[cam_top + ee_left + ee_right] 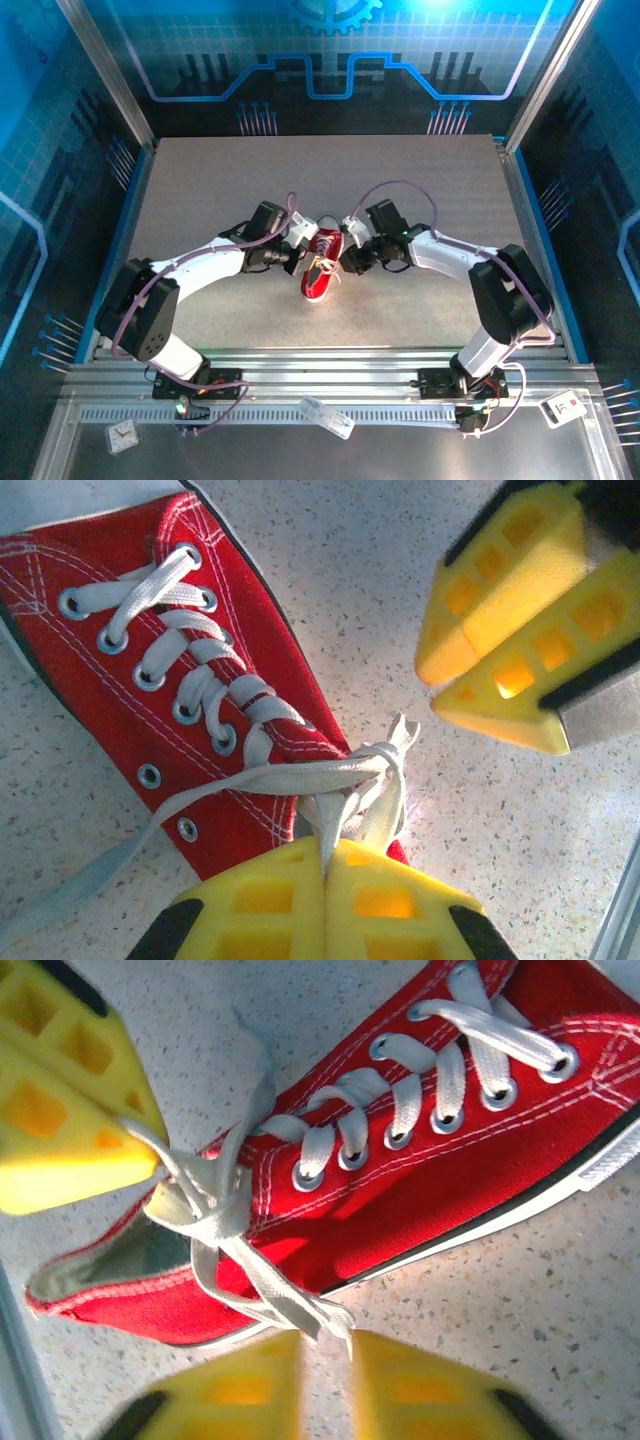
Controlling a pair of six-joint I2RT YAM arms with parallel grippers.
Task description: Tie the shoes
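The left claw (325,865) clamps a flat white lace (290,775) over the red canvas sneaker (235,610). Whether the right claw (325,1370) grips is unclear. Draw both ends evenly away from the sneaker.

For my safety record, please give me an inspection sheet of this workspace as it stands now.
Surface: grey speckled table, flat.
Job's things: red sneaker sits mid-table between the arms; laces crossed and wrapped near the collar, loosely tied with loops.
Clutter: small white items on the near rail, off the table.
Claws: left claw shut on the laces; right claw slightly open, a lace end at its gap.
Cables: purple cables run along both arms.
Surroundings: blue-lit walls, metal frame.
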